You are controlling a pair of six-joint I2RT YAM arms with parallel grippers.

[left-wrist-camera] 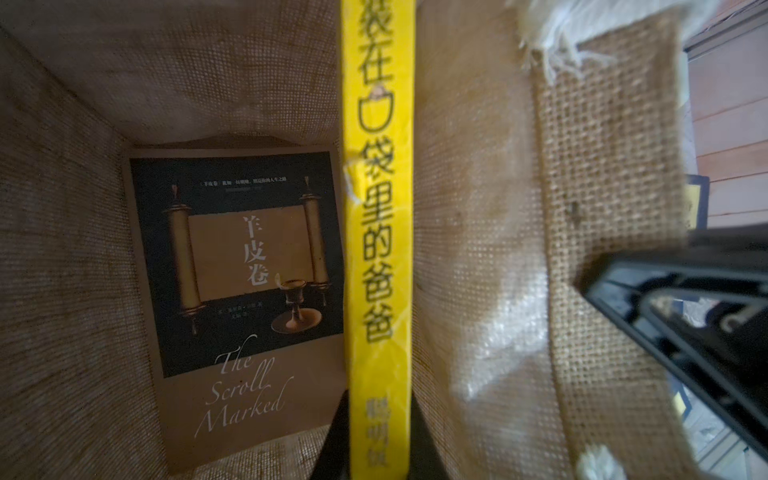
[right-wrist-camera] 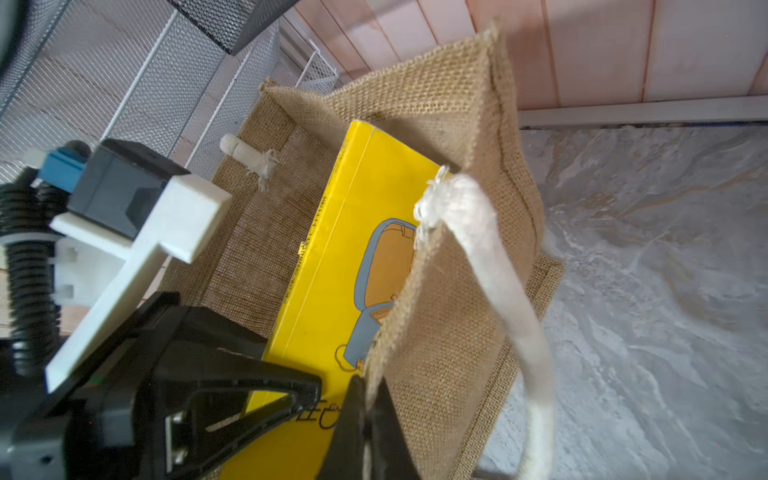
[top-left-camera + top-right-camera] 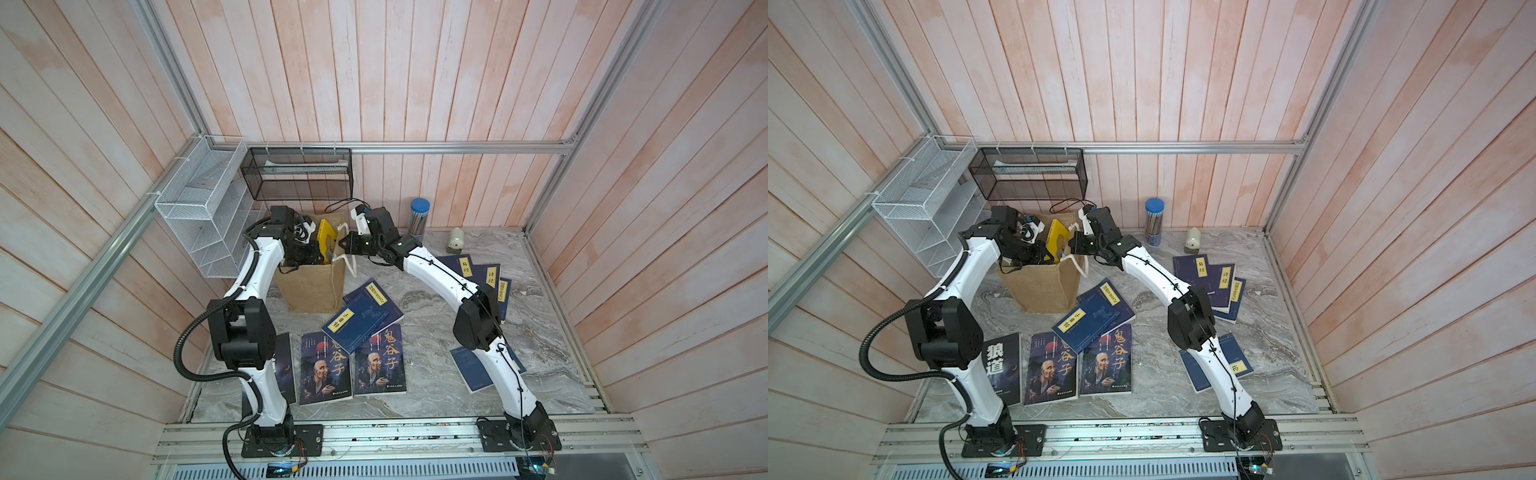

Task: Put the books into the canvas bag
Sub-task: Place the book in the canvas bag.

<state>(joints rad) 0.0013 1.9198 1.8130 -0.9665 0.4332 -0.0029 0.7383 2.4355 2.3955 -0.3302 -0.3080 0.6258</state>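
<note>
The tan canvas bag (image 3: 311, 291) (image 3: 1042, 291) stands at the back of the table. My left gripper (image 1: 380, 407) (image 3: 311, 253) reaches into its mouth, shut on a yellow book (image 1: 380, 249) (image 3: 326, 237) (image 2: 340, 270) that stands upright inside. A brown-black book (image 1: 245, 291) lies flat on the bag's floor. My right gripper (image 2: 368, 386) (image 3: 343, 246) is shut on the bag's rim beside a white rope handle (image 2: 498, 270). More books lie on the table: navy ones (image 3: 365, 316) (image 3: 484, 274), two portrait covers (image 3: 326, 370), a black one (image 3: 1003, 365).
A white wire rack (image 3: 203, 216) and a black mesh basket (image 3: 299, 174) hang on the back-left walls. A pencil tube with a blue lid (image 3: 419, 216) and a small pale jar (image 3: 456, 240) stand at the back. Another navy book (image 3: 473, 370) lies under the right arm.
</note>
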